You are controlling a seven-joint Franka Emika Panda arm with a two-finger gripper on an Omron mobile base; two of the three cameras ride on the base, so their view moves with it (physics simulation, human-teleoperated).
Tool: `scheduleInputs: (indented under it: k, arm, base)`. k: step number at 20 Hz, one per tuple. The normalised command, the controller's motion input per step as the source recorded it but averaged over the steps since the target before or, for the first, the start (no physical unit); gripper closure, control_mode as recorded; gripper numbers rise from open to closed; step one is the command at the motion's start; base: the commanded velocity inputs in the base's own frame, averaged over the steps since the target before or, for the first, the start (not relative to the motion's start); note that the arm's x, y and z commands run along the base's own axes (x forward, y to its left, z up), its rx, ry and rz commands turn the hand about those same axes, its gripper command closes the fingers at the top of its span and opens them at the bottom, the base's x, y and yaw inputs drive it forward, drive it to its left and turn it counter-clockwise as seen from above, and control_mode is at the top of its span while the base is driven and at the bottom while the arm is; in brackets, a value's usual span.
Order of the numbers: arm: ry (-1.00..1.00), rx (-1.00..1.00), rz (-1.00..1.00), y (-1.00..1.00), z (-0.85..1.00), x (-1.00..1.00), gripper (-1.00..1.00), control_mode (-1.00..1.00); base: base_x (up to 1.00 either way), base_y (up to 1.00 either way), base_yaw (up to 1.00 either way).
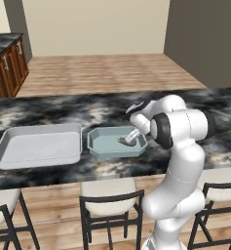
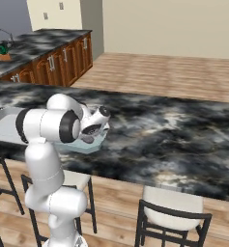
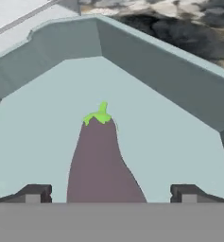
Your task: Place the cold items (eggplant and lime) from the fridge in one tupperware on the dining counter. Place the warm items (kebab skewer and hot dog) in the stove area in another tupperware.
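1. Marbled dining counter [image 1: 48,113] carrying a teal tupperware [image 1: 98,142] beside a grey tray [image 1: 19,146].
2. Eggplant [image 3: 100,163] lying inside the teal tupperware, stem pointing away.
3. Gripper [image 3: 111,194] low over it, jaws spread wide, released.

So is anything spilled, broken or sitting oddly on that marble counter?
Nothing stands out. The eggplant lies inside the pale teal container, with the open tool right over it and a finger on each side. The grey tray sits flat beside it on the marble counter. No spill or damage shows.
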Motion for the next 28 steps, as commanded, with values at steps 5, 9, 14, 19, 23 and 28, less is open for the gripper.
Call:
scheduleInputs:
  k: [5, 9, 14, 19, 23, 28]
  arm:
    - [0.56, -0.63, 0.11, 0.00, 0.21, -0.32, -1.00, -1.00]
    - [0.22, -0.40, 0.07, -0.03, 0.64, -0.72, -1.00, -1.00]
    - [-0.36, 0.06, 0.01, -0.23, 1.00, -0.80, -1.00, -1.00]
    - [-0.48, 0.37, 0.00, -0.72, 0.95, -0.76, -1.00, -1.00]
    - [-0.46, 0.37, -0.03, -0.72, 0.24, -1.00, -1.00, -1.00]
    - [-0.19, 0.04, -0.01, -0.16, 0.09, -1.00, -1.00, -1.00]
  base:
    - [0.00, 0.00, 0.00]
    - [0.00, 0.00, 0.00]
    - [0.00, 0.00, 0.00]
    - [0.00, 0.00, 0.00]
    - [0.00, 0.00, 0.00]
    - [0.00, 0.00, 0.00]
